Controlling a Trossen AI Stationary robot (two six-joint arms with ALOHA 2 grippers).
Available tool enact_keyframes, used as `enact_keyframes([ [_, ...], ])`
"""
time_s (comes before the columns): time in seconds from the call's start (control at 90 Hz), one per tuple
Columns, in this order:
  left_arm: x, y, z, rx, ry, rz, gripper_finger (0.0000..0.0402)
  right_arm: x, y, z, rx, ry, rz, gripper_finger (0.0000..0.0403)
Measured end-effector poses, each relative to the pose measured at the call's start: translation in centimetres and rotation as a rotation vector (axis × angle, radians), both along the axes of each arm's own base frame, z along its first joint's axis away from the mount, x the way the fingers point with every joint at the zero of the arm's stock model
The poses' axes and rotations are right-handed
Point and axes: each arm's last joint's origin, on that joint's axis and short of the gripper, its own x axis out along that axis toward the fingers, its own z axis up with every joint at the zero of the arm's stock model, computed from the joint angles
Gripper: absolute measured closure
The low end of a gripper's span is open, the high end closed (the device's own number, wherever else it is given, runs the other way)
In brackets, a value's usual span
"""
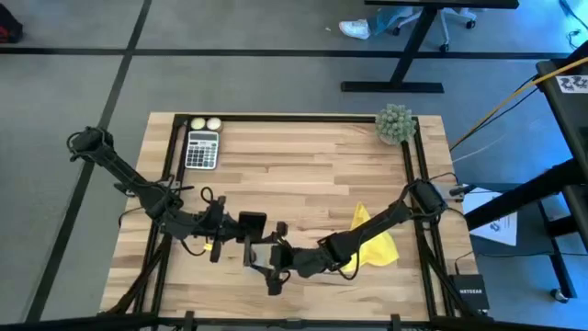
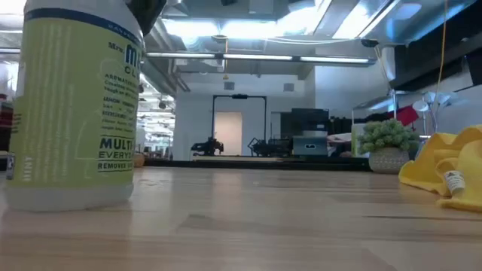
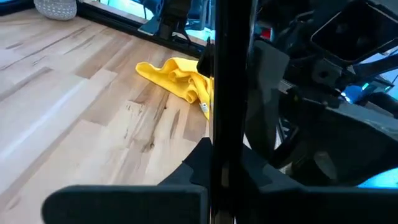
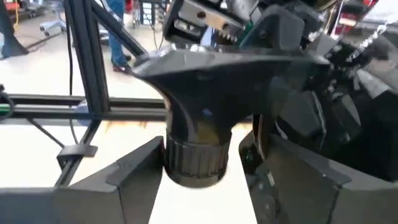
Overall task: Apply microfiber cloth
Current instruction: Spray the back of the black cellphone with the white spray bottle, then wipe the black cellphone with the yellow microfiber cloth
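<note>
The yellow microfiber cloth (image 1: 377, 245) (image 2: 444, 169) (image 3: 177, 78) lies crumpled on the wooden table at the near right, partly under my right arm; no gripper touches it. My left gripper (image 1: 228, 232) is near the table's front middle, shut on a black smartphone (image 1: 253, 223) (image 3: 229, 93). Just to its right, my right gripper (image 1: 274, 264) is open around the neck of a spray bottle (image 2: 75, 105) with a yellow label and a dark trigger head (image 4: 205, 87). The bottle's base appears to rest on the table. My left gripper has the smartphone between its two fingers; in the wrist view the phone shows edge-on as a thin black bar (image 3: 227, 155) running through the gap. Which part of the phone it grips is hidden by the fingers. My right gripper is open around the spray bottle at the ribbed collar (image 4: 194, 163) just under the trigger head, one finger on each side. The fingers come level at the neck, across the bottle. The bottle stands upright, its bottom (image 2: 68, 202) seemingly on the table.
A calculator (image 1: 202, 149) and two pale balls (image 1: 206, 123) lie at the far left. A small potted plant (image 1: 395, 124) (image 2: 388, 147) stands at the far right corner. Black frame rails run along the table's left and right edges.
</note>
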Motion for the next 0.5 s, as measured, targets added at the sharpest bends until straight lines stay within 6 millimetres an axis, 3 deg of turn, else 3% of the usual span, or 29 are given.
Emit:
enact_keyframes([
  [0.233,-1.1,1.0,1.1,0.012,-0.025,0.026,0.0395,-1.8,-0.7,2.1,0.045,0.14,0.019,0.0087],
  [0.5,-2.0,2.3,2.9,0.044,-0.122,0.075,0.0395,-4.6,-2.3,6.0,0.039,0.226,-0.003,0.0083],
])
